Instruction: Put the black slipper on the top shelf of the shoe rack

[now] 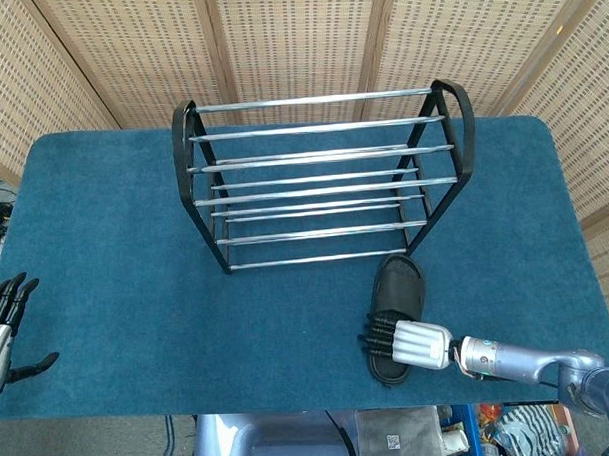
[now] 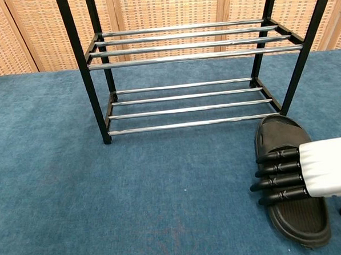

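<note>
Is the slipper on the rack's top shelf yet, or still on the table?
On the table. The black slipper lies flat on the blue cloth by the shoe rack, with the right hand laid across it. The rack's shelves are bare.

The work surface is a table covered with a blue carpet-like cloth (image 1: 105, 245), with rounded corners visible at the far edge in the head view. Behind the table stands a folding screen of woven rattan panels (image 1: 298, 38) in light wooden frames, filling the background of both views. Below the near table edge, partly hidden, are a grey base (image 1: 242, 440) and some small coloured items (image 1: 511, 421), too small to identify.
</note>
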Robot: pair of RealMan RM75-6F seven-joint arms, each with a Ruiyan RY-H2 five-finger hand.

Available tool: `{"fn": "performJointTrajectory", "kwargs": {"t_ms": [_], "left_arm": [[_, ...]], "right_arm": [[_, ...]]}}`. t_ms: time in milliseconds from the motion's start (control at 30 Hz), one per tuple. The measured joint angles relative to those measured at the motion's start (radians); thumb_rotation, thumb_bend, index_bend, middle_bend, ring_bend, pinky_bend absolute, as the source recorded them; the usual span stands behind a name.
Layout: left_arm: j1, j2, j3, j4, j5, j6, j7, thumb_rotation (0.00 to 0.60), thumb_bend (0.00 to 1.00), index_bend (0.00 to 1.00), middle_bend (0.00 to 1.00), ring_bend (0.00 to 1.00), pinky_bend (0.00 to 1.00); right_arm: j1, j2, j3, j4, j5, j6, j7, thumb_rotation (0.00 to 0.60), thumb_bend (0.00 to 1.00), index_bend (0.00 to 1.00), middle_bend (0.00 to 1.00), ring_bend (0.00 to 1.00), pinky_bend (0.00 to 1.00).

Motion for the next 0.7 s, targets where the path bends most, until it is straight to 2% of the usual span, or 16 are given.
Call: {"fn": "performJointTrajectory", "kwargs": {"t_ms": [100, 167, 300, 433, 700], "left_arm": [[0.000, 0.000, 0.000, 0.000, -0.001, 0.000, 0.001, 0.600, 0.13, 0.00, 0.00, 0.00, 0.00], [0.000, -0.001, 0.001, -0.001, -0.001, 0.000, 0.003, 0.600, 0.13, 0.00, 0.00, 0.00, 0.00], [0.000, 0.000, 0.002, -0.002, 0.000, 0.001, 0.003, 0.600, 0.13, 0.00, 0.00, 0.00, 0.00], [0.000, 0.000, 0.004, -0.003, 0.005, 0.003, 0.002, 0.600, 0.13, 0.00, 0.00, 0.00, 0.00], [0.003, 0.003, 0.008, -0.004, 0.016, 0.012, -0.005, 0.600, 0.13, 0.00, 0.00, 0.00, 0.00]], "right_arm": [[0.002, -0.005, -0.010, 0.001, 0.004, 0.000, 0.008, 0.600, 0.49, 0.36, 0.37, 0.23, 0.26], [0.002, -0.008, -0.015, 0.003, 0.002, 0.010, 0.017, 0.600, 0.59, 0.44, 0.45, 0.31, 0.32], [-0.001, -0.019, -0.032, 0.028, -0.013, 0.067, 0.039, 0.600, 0.77, 0.53, 0.53, 0.38, 0.39], [-0.009, -0.031, -0.046, 0.063, -0.026, 0.130, 0.053, 0.600, 0.81, 0.54, 0.54, 0.39, 0.40], [-0.032, -0.016, -0.050, 0.076, -0.044, 0.241, 0.000, 0.600, 0.82, 0.56, 0.55, 0.41, 0.40]]}}
